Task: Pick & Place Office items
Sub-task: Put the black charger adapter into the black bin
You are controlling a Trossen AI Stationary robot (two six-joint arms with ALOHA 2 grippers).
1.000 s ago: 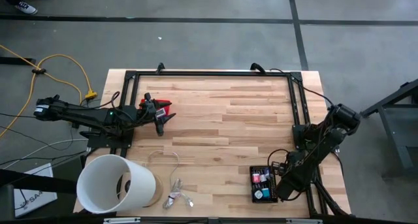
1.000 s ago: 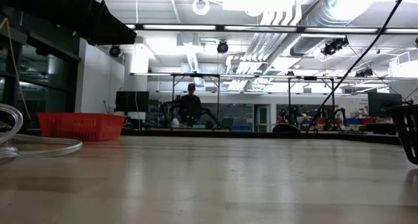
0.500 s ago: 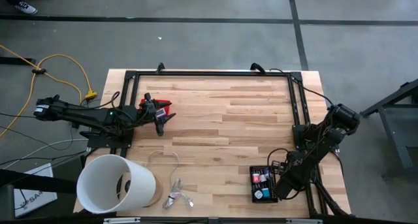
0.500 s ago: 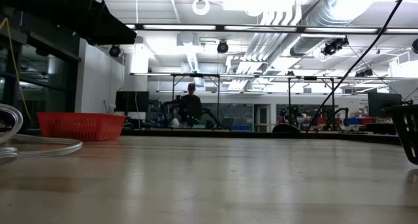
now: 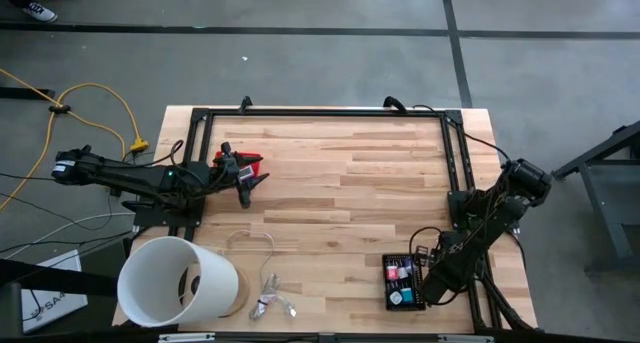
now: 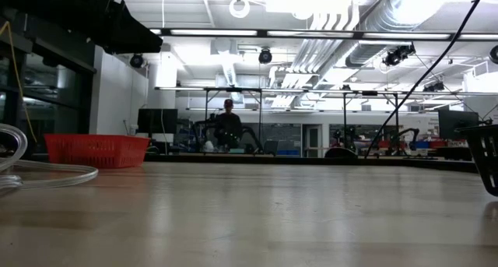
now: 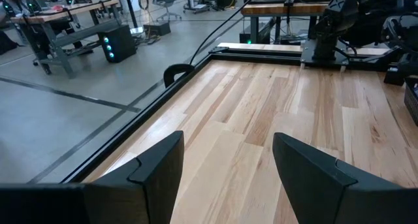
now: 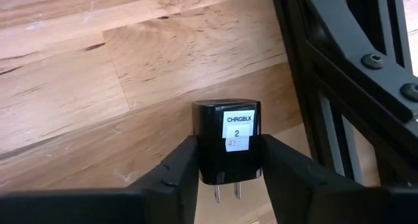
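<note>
Right wrist view | right gripper (image 8: 225, 162) pinching charger block (image 8: 226, 140) by its flat sides | rigid, light, likely slick | left gripper (image 7: 225, 165) spread, empty

Compared against 1.0 s and 0.5 s back: almost nothing differs. In the high view the right arm's lower section beside the black tray (image 5: 401, 281) of small coloured pieces sits very slightly differently from 1.0 s ago, a barely visible shift. In the low view the distant person (image 6: 227, 125) shows a slightly altered posture.
</note>
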